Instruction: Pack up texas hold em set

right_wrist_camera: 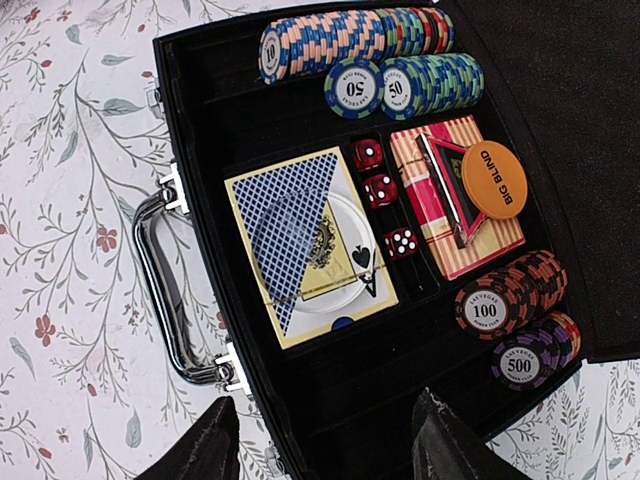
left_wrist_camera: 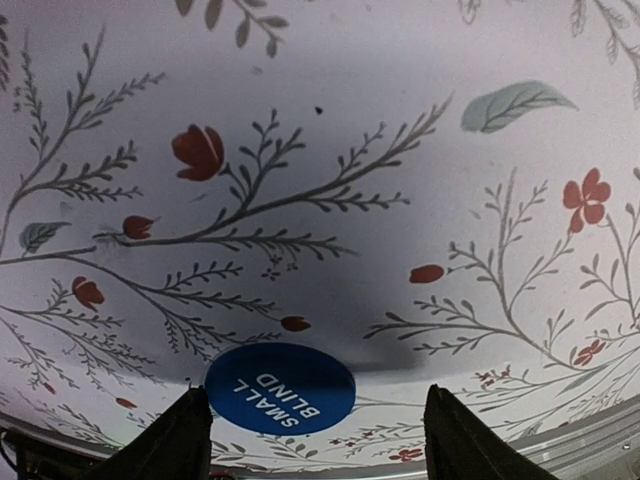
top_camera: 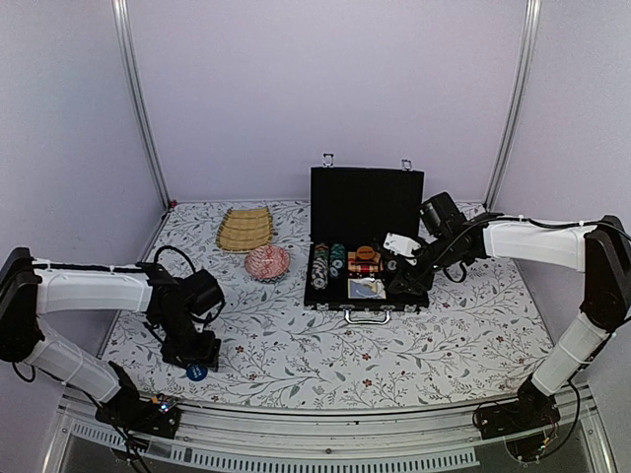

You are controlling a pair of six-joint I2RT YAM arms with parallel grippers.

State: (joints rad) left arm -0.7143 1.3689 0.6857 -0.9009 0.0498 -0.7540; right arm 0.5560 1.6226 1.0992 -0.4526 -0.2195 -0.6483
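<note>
The black briefcase lies open mid-table, lid upright, silver handle toward me. Inside are rows of poker chips, a blue-backed card deck, three red dice, a striped deck and an orange BIG BLIND disc. My right gripper hovers open over the case's empty front slots. A blue SMALL BLIND disc lies flat on the cloth near the front edge. My left gripper stands open just above it, the disc beside the left finger.
A pink-red woven ball sits left of the case, with a tan slatted mat behind it. The table's metal front rail runs close in front of the blue disc. Slanted frame posts flank the back corners.
</note>
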